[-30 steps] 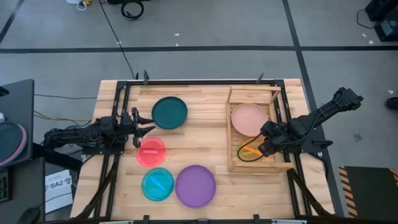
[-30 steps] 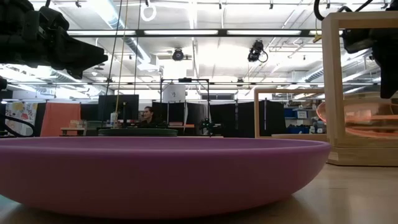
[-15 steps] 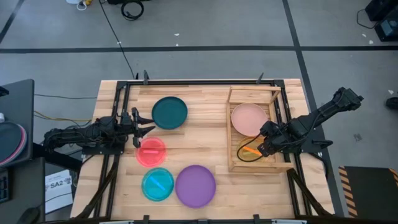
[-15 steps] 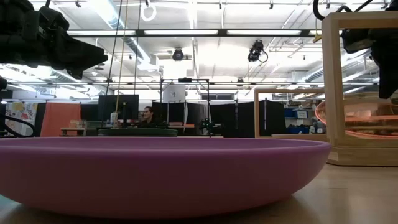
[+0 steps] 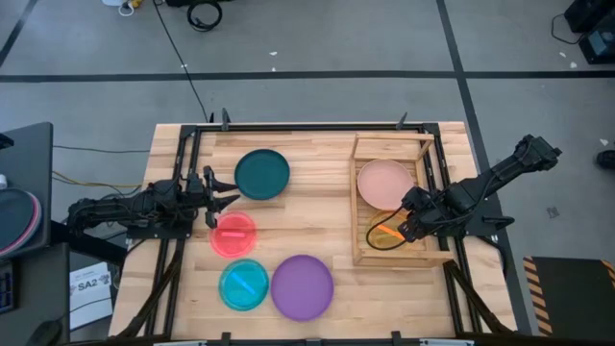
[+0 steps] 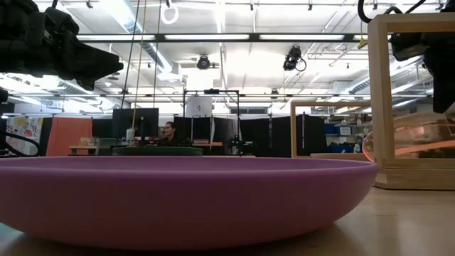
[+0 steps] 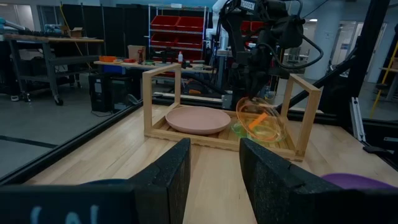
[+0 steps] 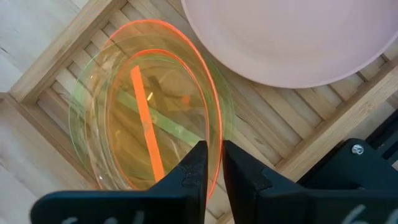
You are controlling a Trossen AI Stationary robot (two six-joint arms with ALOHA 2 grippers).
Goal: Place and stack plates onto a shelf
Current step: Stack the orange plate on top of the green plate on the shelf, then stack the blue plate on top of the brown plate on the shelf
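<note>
The light-wood shelf [image 5: 357,207] stands at the table's right. The pale pink plate [image 5: 384,183] lies on its far half. On its near half the translucent green plate [image 8: 81,118] lies on the slats. My right gripper [image 5: 405,229] is opening on the orange plate [image 8: 149,124] over it. My left gripper [image 5: 229,197] is open and empty, between the dark teal plate [image 5: 261,173] and the red-pink plate [image 5: 233,234]. The cyan plate [image 5: 244,284] and purple plate [image 5: 302,285] lie flat near the front edge. My right gripper is letting go of the orange plate's rim [image 8: 215,140] between its two fingers, on the plate's right side. The fingers come slanting down from the table's right. The plate sits tilted inside the shelf, its edge between the fingers raised and the opposite edge down over the green plate [image 7: 239,129].
The shelf's upright posts and top rails [image 7: 305,112] frame the plates. A black metal frame [image 5: 192,144] runs along the table's edges. Bare wood [image 5: 317,211] lies between the loose plates and the shelf.
In the low view the orange plate in my right gripper has sunk a little and changed its tilt inside the shelf. The gripper has begun to open on it.
</note>
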